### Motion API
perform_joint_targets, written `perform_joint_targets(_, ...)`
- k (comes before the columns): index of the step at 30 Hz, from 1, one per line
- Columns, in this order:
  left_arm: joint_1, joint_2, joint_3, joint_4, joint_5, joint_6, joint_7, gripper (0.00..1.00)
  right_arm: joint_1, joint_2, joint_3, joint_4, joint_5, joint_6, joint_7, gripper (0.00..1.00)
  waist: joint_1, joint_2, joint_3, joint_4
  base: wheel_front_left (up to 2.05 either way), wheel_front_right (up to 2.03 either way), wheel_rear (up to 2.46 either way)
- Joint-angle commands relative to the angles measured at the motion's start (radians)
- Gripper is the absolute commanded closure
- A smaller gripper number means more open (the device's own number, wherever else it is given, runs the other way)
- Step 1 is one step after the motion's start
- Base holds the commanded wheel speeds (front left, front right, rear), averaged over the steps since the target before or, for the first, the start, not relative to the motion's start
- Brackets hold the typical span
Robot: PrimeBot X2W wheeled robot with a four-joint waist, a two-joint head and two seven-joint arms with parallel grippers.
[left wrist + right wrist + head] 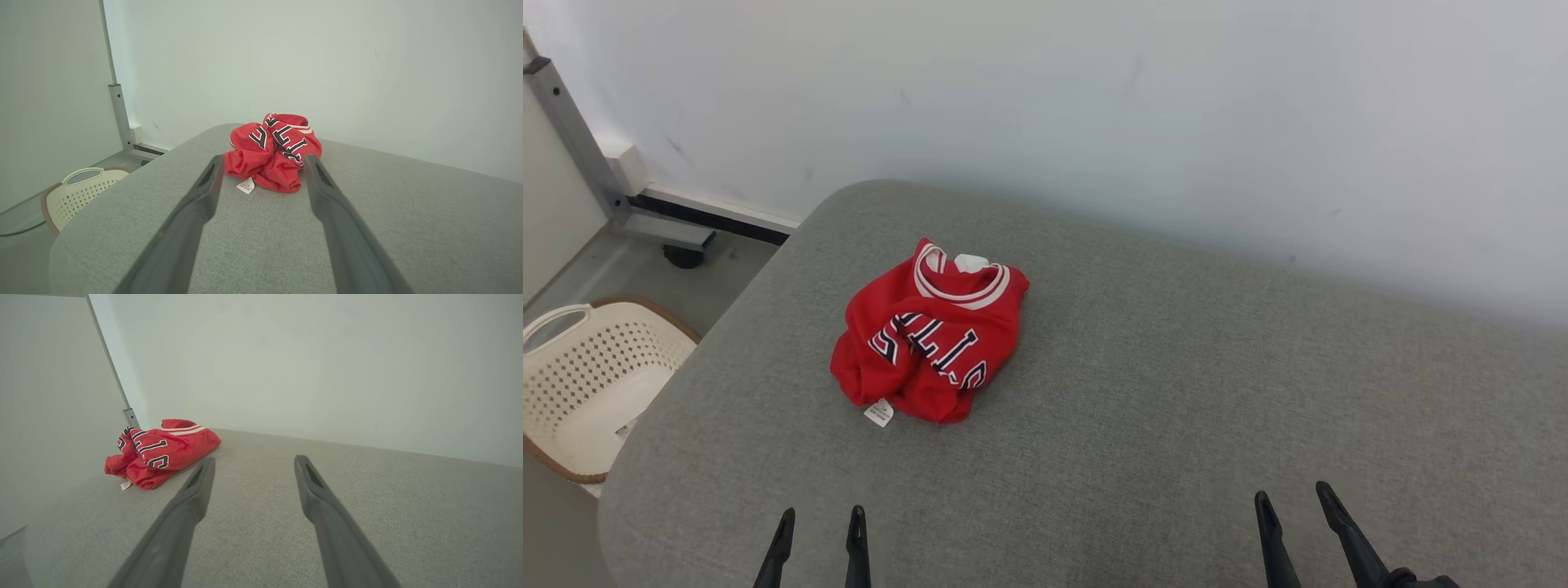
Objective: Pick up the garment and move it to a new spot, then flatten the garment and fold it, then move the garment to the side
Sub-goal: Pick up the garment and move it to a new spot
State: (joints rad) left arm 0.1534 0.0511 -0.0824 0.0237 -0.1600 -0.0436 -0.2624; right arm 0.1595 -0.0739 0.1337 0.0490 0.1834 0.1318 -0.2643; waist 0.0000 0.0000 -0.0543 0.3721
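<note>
Both released and empty, left hand (821, 512) lower left, right hand (1291, 490) lower right; red jersey (927, 335) bunched left of centre on grey tabletop (1176, 392); pinching one slick fold could mean a mid-lift drop.

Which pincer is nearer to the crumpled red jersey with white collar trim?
Left. The left pincer is open, short of the crumpled red jersey and aimed at it; the right pincer, also open, is far off to the jersey's right. Neither touches it.
</note>
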Motion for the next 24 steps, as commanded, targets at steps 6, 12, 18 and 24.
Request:
perform_joint_targets(6,0.000,-0.001,-0.004,-0.002,-0.003,0.004,-0.002,0.00,-0.002,-0.006,0.003,-0.003,0.006,-0.002,0.000,0.00,0.0000,0.0000,0.003,0.028,0.00,0.00,0.00)
perform_joint_targets(12,0.005,-0.001,-0.006,-0.006,-0.007,0.008,-0.002,0.00,0.002,-0.013,0.005,-0.005,0.010,-0.002,0.000,0.00,0.0000,0.0000,0.004,0.034,0.00,0.00,0.00)
perform_joint_targets(18,-0.008,-0.001,-0.017,0.000,-0.015,0.007,-0.002,0.00,0.005,-0.023,0.005,-0.006,0.009,-0.002,0.000,0.00,0.0000,0.0000,0.012,0.030,0.00,0.00,0.00)
perform_joint_targets(24,-0.101,-0.001,-0.031,0.028,0.003,-0.029,-0.002,0.00,-0.012,-0.044,0.010,-0.011,-0.001,-0.002,0.000,0.00,0.0000,0.0000,0.059,0.016,0.00,0.00,0.00)
